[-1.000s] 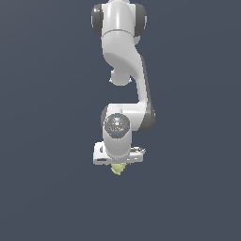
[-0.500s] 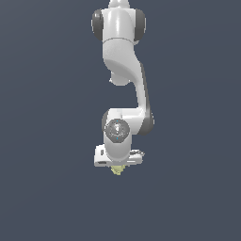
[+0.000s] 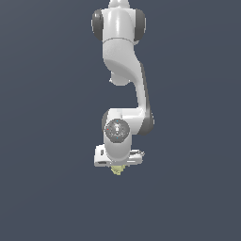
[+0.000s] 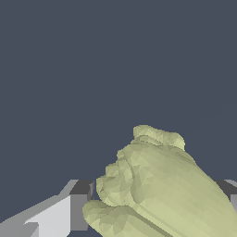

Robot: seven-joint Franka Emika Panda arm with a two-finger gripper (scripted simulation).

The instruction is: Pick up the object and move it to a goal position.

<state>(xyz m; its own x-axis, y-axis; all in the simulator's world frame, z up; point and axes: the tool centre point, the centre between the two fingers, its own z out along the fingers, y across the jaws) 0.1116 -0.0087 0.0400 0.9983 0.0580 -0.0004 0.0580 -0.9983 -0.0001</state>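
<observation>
While the arm hangs down the middle of the exterior view against a plain dark grey ground, the picking part of the task seems not yet to be done; going from the exterior view's left to its right, I find first only that bare grey ground, then the white body of the gripper at the arm's lower end, with the object showing as a small pale yellow-green lump just under it, and then again bare grey ground. In the wrist view the object fills the lower part of the picture, knobbly and irregular, and it sits between the two fingers; one finger is plain to see beside the object, the other shows only as a small dark corner at the far edge, behind the lump. I judge from this that the gripper is closed on the object but has not lifted it yet; the contact itself is hidden by the lump, so I say it as a judgement. No marker for the goal position is visible in either view, so I cannot tell how far the object is from it; what is left, as far as the pictures show, is the lifting, the carrying to that place, and perhaps the holding there.
</observation>
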